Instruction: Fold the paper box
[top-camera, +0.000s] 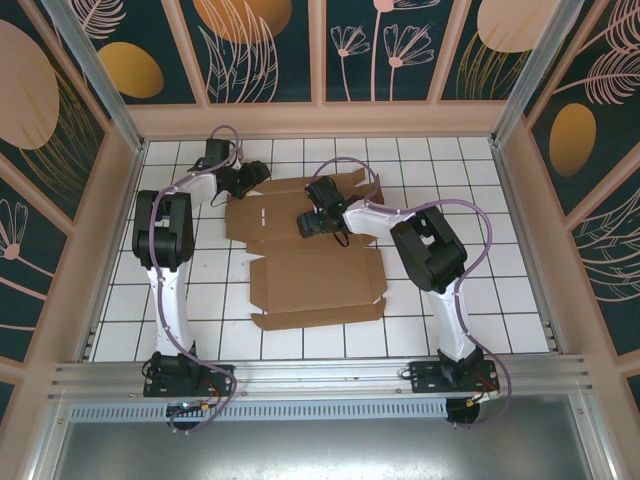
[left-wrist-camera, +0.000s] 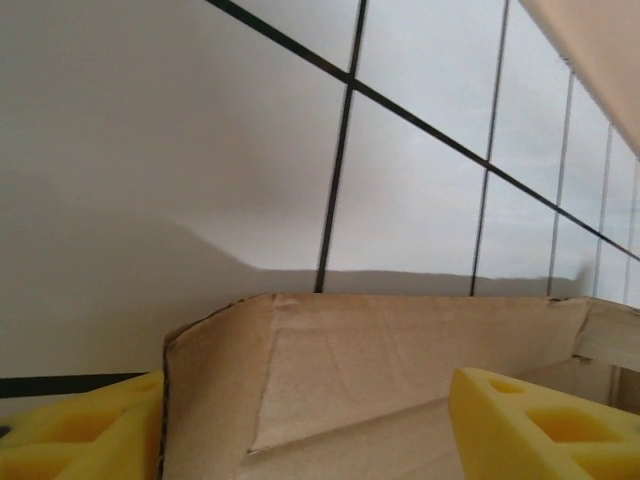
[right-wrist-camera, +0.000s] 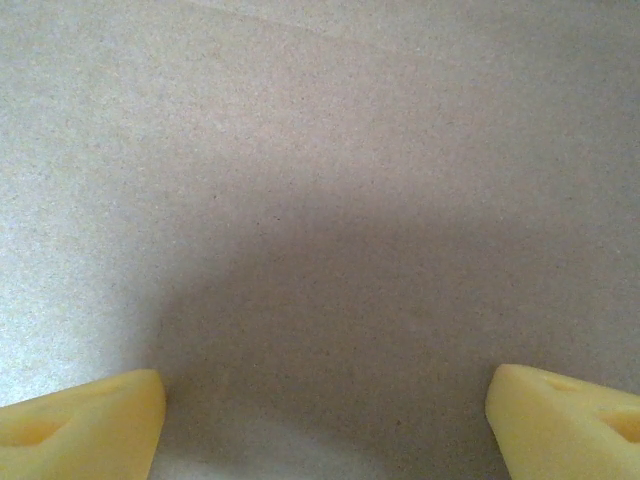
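The paper box (top-camera: 315, 265) lies mostly flat, with most folds left. The left gripper (top-camera: 248, 180) is apart around the upper-left flap (left-wrist-camera: 400, 350), and the right gripper (top-camera: 312, 224) is apart over the cardboard.

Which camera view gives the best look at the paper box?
Top external: nearly the whole paper box is spread on the tiled table, flaps visible. Left wrist shows one raised cardboard flap close up; right wrist, plain cardboard surface.

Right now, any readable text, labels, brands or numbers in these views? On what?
No text can be read.
On the paper box: plain brown cardboard, no print.
On the wall panels: leaf and flower patterns, no lettering.
On the left arm base: any marking is too small to read.
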